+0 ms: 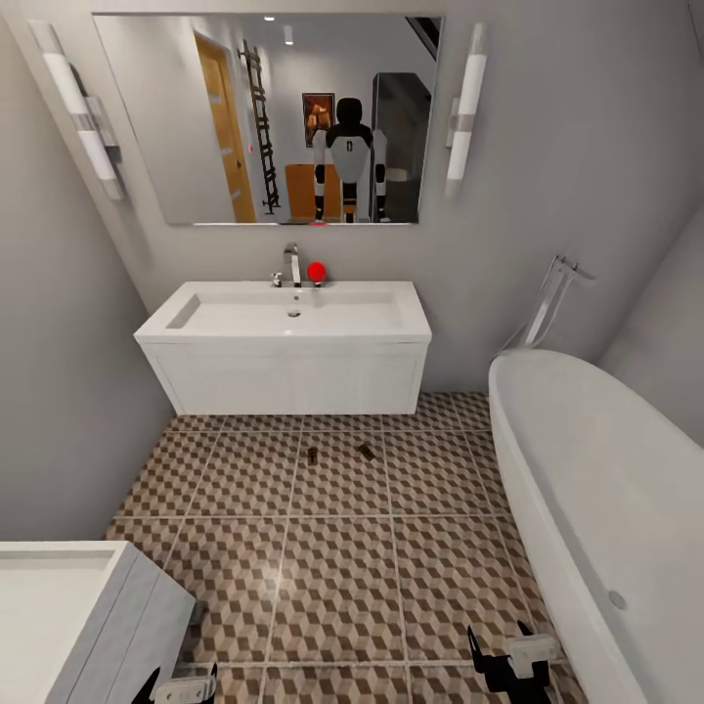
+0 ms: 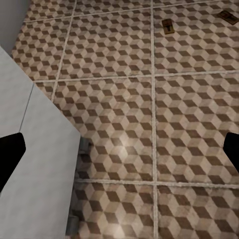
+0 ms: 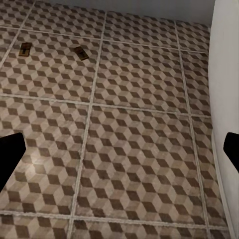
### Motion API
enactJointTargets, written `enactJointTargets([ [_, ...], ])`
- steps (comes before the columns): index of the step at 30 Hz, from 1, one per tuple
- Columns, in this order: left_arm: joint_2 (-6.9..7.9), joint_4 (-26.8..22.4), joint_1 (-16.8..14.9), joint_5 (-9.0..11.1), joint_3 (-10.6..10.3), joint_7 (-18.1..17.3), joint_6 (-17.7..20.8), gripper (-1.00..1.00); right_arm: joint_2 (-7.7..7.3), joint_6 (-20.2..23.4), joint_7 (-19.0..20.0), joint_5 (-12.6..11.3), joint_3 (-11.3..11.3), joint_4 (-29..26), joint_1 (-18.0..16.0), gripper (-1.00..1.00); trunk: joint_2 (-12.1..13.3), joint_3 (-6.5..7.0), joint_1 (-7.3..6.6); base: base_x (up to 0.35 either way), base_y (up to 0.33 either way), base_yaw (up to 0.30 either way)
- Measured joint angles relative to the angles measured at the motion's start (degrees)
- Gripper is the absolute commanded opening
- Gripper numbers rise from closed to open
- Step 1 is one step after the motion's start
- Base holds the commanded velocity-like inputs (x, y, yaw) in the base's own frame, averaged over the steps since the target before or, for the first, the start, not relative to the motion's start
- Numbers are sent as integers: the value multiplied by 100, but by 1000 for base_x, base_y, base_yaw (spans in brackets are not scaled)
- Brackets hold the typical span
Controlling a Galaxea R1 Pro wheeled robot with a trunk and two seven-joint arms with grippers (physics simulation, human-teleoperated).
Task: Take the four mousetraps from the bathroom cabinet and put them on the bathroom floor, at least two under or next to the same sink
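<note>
While the head view looks down across the room, two traps lie in the middle of the frame.
Mousetraps: two small tan boards rest flat on the tiles in front of the sink, one [image 1: 312,456] at centre frame, the other [image 1: 366,452] just to its right; they are near each other but apart.
Mousetraps, wrist views: the pair sits at the upper right of the left wrist frame [image 2: 168,26] [image 2: 228,16] and at the upper left of the right wrist frame [image 3: 25,49] [image 3: 80,53].
Bathroom sink [image 1: 284,342]: white wall-hung block at upper centre of the head view, with a trough basin and a chrome tap [image 1: 291,264] at its back edge; a small red object [image 1: 316,271] sits beside the tap.
Bathroom floor [image 1: 337,577]: cube-patterned tiles with pale grout fill the lower middle of the frame.
Mirror [image 1: 264,117]: upper centre, above the sink, with a tube light on each side; it reflects the robot.
Bathtub [image 1: 606,508]: white, along the right edge of the head view.
White unit [image 1: 78,616]: lower left corner of the head view, and along the left of the left wrist frame.
Left end effector [image 1: 181,687]: at the bottom edge, left of centre; fingers spread wide, nothing between them.
Right end effector [image 1: 508,657]: at the bottom, right of centre, beside the tub; fingers spread wide, nothing held.
</note>
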Motion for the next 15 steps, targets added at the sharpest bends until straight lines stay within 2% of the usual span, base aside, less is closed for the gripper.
enactJointTargets([
  [15,-18,0,4,0,0,0,7,100,0,62,0,0,0,-2,-1,100,0,0,0,0,0,0],
])
